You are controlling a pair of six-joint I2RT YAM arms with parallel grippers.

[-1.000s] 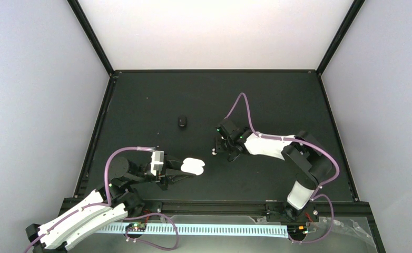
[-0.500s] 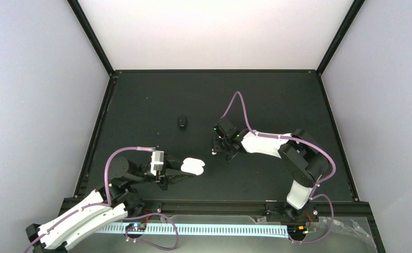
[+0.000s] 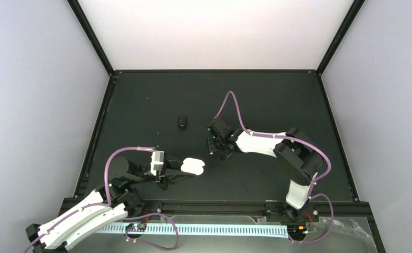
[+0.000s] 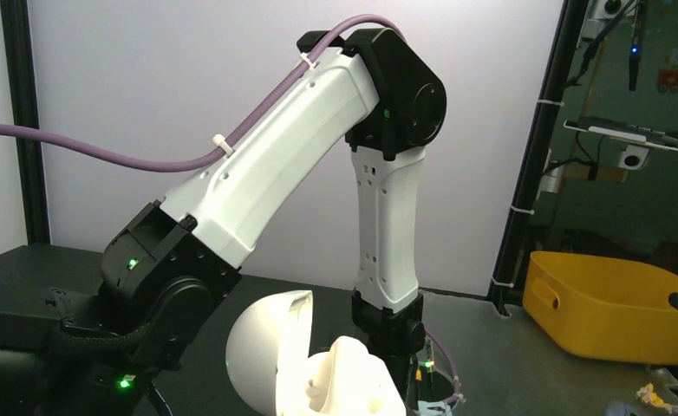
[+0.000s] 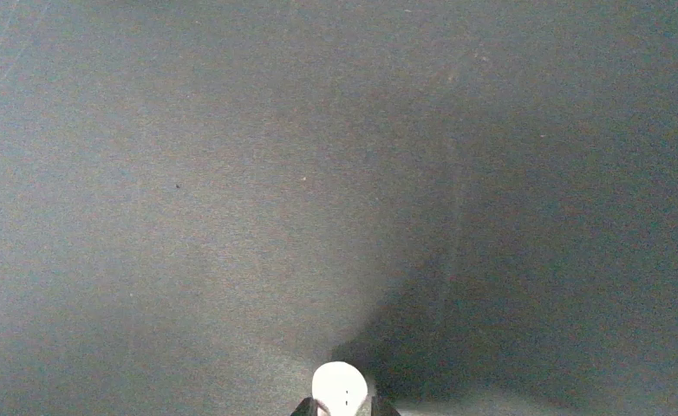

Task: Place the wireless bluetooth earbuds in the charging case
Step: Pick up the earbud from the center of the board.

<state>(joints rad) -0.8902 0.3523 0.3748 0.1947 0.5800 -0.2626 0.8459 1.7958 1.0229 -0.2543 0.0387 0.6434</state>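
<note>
Left gripper (image 3: 183, 169): closed on the charging case (image 3: 194, 166), near the front of the black table (image 3: 140, 100). The case's long axis runs left-right and it sticks out past the fingertips toward the right arm. Left wrist view: lid open, standing to the left of the base; bottom of the case cut off.

Centre: small black piece (image 3: 182, 122) lying alone, too small to identify.

Right gripper (image 3: 214, 151): tips pinch a white earbud (image 5: 339, 386), rounded end pointing away from the wrist camera. Its lower part is cut off, and from above it is hard to make out.
</note>
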